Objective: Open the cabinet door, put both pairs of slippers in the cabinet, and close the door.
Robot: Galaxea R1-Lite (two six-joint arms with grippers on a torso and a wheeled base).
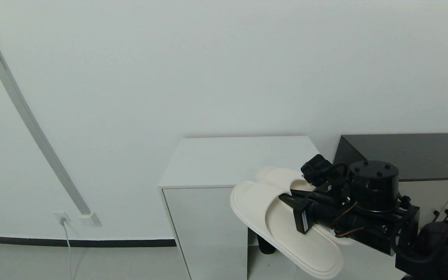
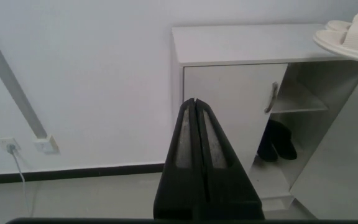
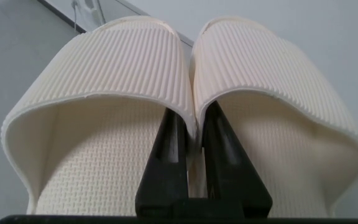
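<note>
Pinching the inner edges of both uppers at once, the right gripper [image 3: 191,124] holds the pair of cream slippers [image 3: 104,81] side by side. Its fingers [image 3: 173,149] are nearly together, with only the two folded edges between them. That hold lets one arm carry the whole pair as a single load. The slippers hang in the air in front of the cabinet [image 2: 241,43], at about the height of its top edge. Their toes point toward the cabinet and their heels slope down away from it, which looks like a line-up for sliding them in toe first.

The left gripper [image 2: 194,106] is also out in front of the cabinet and well apart from it. It faces the closed door [image 2: 229,106], its fingers are pressed flat together and it holds nothing. I judge that it is parked out of the way and free to shut the cabinet later.

The cabinet's right half stands open beside the closed door's handle [image 2: 270,98]. Inside are a bare shelf [image 2: 297,102] and a pair of dark shoes [image 2: 278,142] on the floor below it. The shelf looks like the likely spot for the slippers, but they will have to come down from top-edge height to reach it.

Behind the cabinet is the white wall. A dark sideboard [image 1: 406,155] stands to the cabinet's right, and a wall socket [image 1: 61,217] sits low on the wall to its left.
</note>
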